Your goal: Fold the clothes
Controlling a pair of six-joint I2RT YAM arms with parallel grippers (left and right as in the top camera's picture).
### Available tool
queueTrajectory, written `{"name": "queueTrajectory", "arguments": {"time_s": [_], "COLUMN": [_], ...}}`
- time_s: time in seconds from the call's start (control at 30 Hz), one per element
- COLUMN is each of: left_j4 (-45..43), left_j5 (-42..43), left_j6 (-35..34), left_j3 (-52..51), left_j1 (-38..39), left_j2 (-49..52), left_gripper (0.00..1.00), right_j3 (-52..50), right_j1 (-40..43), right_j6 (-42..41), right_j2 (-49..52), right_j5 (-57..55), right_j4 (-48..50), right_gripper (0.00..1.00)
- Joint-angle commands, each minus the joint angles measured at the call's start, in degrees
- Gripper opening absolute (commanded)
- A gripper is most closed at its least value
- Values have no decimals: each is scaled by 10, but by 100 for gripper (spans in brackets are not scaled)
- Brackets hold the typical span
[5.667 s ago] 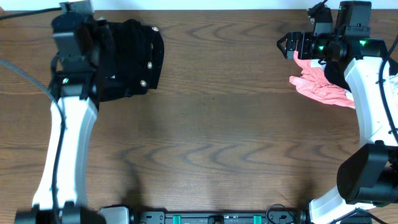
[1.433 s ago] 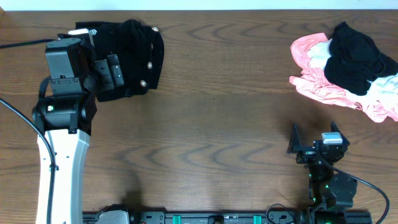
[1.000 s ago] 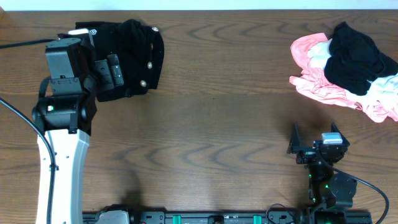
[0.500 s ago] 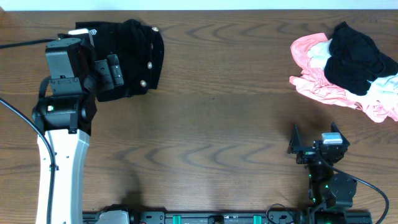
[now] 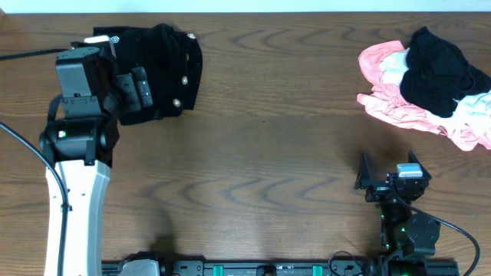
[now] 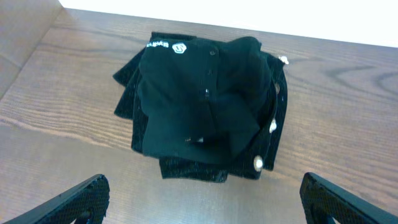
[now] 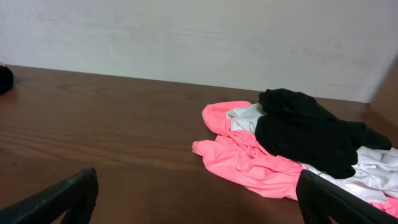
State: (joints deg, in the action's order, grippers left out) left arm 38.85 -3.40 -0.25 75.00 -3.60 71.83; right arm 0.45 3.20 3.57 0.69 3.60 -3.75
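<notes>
Wood-grain bench, with clothes in two lots. At the far right corner, a loose heap of pink, white and black. At the far left corner, a folded black shirt with a small white logo, lying on another dark garment. Left end effector spread wide and empty, high above that stack. Right end effector also wide open, holding nothing, by the near right edge, well apart from the heap.
</notes>
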Motion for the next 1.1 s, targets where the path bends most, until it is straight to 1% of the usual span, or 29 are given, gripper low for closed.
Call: {"name": "queueTrajectory", "arguments": {"time_s": [0.0,0.1,0.2,0.3,0.47,0.57,0.63,0.77,1.07], "left_j4": [19,37,15,-41,-168,-207,-223,-233,-248], "left_j5": [0,30,52,74,75,75,75,75,75], "left_j6": [-10,-9,-12,-12,-31,-35,-35,-35,-47], "left_j3": [2,-14,-57,-127,-291,-372,-423,-489,-591], "left_j1": [0,2,2,10,28,28,28,28,28], "left_j2": [-41,-77,-123,-184,-313,-377,-422,-492,-619], "left_gripper": [98,98,98,98,98,98,98,98,98], "right_j3": [-1,-1,-1,-1,-1,-1,-1,-1,-1], "right_j1": [-10,-10,-10,-10,-10,-10,-10,-10,-10], "right_j6": [-1,-1,-1,-1,-1,-1,-1,-1,-1], "right_j2": [-3,-3,-3,-3,-3,-3,-3,-3,-3], "right_j5": [-4,-4,-4,-4,-4,-4,-4,-4,-4], "right_j4": [-3,-3,-3,-3,-3,-3,-3,-3,-3], "right_gripper": [99,99,99,99,99,99,99,99,99]}}
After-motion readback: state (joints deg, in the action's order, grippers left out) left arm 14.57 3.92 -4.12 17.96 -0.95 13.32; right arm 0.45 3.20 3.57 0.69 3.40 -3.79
